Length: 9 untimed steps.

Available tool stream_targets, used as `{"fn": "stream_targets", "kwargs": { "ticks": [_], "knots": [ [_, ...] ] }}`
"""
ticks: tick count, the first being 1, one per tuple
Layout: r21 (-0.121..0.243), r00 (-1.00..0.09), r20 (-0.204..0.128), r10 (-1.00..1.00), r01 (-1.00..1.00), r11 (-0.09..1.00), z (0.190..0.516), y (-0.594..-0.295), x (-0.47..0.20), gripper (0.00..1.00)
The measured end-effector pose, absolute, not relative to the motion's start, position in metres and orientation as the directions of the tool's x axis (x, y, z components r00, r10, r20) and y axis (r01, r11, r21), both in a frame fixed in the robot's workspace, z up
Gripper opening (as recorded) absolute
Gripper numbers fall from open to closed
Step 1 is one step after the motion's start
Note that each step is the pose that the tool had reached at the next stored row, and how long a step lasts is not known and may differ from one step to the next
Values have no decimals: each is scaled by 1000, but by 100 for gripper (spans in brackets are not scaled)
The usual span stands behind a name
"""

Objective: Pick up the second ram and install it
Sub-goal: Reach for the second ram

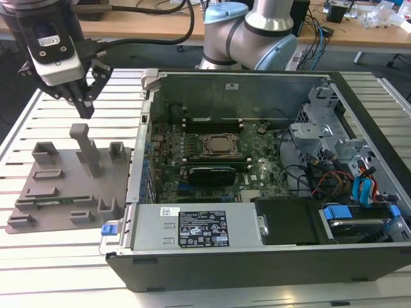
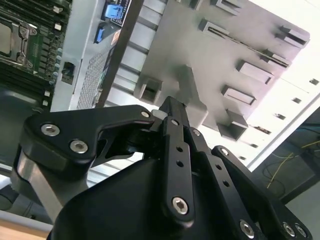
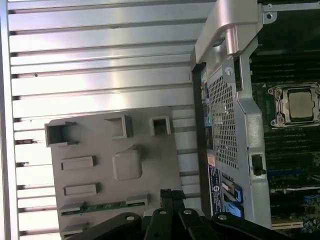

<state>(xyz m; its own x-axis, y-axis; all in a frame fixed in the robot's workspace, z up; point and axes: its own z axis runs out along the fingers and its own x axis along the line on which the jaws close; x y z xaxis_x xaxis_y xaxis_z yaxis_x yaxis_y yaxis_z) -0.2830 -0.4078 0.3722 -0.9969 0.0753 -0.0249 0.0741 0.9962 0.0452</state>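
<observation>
Shut, empty hand (image 1: pixel 83 109) hangs over the fixture plate (image 1: pixel 64 185). The second ram (image 3: pixel 102 206) on it looks thin, light and breakable; hold its long edges.

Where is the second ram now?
The second ram lies on the grey fixture plate, at the exterior view's left, beside the open computer case.

Seemingly one ram (image 3: pixel 102 206) — one plate (image 3: pixel 90 145), one case (image 1: pixel 257 266)

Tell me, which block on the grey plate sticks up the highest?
The thin post in the middle of the grey plate, closest to the gripper. It towers over the squat blocks around it.
</observation>
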Motion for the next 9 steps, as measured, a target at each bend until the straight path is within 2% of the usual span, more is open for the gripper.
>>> {"fn": "stream_targets", "kwargs": {
  "ticks": [9],
  "knots": [
    [45,-997,-25,75,74,996,371,-422,-313,10]
  ]
}}
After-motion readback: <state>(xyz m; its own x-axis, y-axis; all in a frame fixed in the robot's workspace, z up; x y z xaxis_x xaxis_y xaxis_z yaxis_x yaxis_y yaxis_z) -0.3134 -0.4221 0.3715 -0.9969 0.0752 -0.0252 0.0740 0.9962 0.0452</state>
